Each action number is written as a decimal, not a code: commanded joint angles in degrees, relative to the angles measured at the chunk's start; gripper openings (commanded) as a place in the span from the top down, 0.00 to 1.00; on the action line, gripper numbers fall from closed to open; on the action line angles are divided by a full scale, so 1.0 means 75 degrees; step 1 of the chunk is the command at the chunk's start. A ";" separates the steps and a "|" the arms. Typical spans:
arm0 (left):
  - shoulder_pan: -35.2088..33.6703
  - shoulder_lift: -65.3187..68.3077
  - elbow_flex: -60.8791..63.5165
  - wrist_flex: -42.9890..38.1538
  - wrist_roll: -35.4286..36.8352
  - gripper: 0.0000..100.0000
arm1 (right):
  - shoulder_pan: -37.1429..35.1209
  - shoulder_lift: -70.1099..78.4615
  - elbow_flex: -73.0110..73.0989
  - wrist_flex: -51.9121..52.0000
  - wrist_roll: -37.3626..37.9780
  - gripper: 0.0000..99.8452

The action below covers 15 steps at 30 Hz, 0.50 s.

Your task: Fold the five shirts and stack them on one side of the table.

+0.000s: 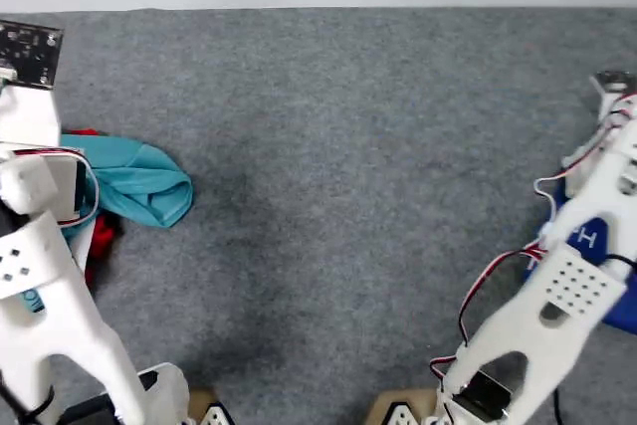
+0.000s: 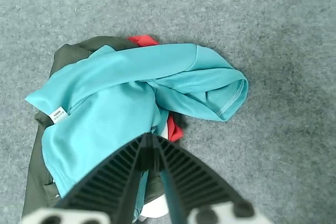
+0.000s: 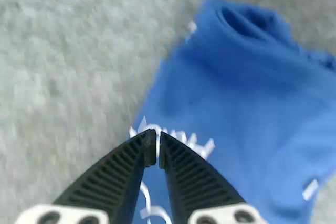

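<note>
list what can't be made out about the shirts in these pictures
- high view: the left arm covers part of the teal shirt and whatever lies under it; the shirt count there is unclear
- high view: the right arm and the frame edge hide most of the blue shirt
- left wrist view: the teal shirt covers most of the red shirt and dark olive shirt

Teal shirt (image 2: 131, 93), blue shirt (image 3: 252, 87), grey table (image 1: 348, 196)

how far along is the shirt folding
Done: little; teal shirt lies bunched on red shirt and dark shirt at one side. In hand: seemingly nothing; left gripper and right gripper hang shut over cloth. Left: blue shirt lies apart opposite; folding, stacking remain.
</note>
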 commanded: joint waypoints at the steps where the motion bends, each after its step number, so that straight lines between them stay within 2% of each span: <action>1: 0.0023 -0.0223 -0.0018 0.0141 -0.0047 1.00 | -0.0287 0.0252 -0.0035 -0.0381 -0.0434 0.99; 4: 0.0023 -0.0223 -0.0018 0.0141 -0.0047 1.00 | -0.0451 0.0627 -0.0070 -0.0533 -0.0492 0.99; 7: 0.0023 -0.0223 -0.0018 0.0141 -0.0047 1.00 | -0.0592 0.0522 -0.0422 -0.0088 -0.0504 0.99; 10: 0.0023 -0.0281 -0.0029 0.0152 -0.0047 0.99 | -0.0826 0.0135 -0.1008 0.0744 -0.0504 0.99; 15: 0.0012 -0.0610 0.0158 0.0176 -0.0070 0.99 | -0.0885 -0.0897 -0.0985 0.0709 -0.0504 0.99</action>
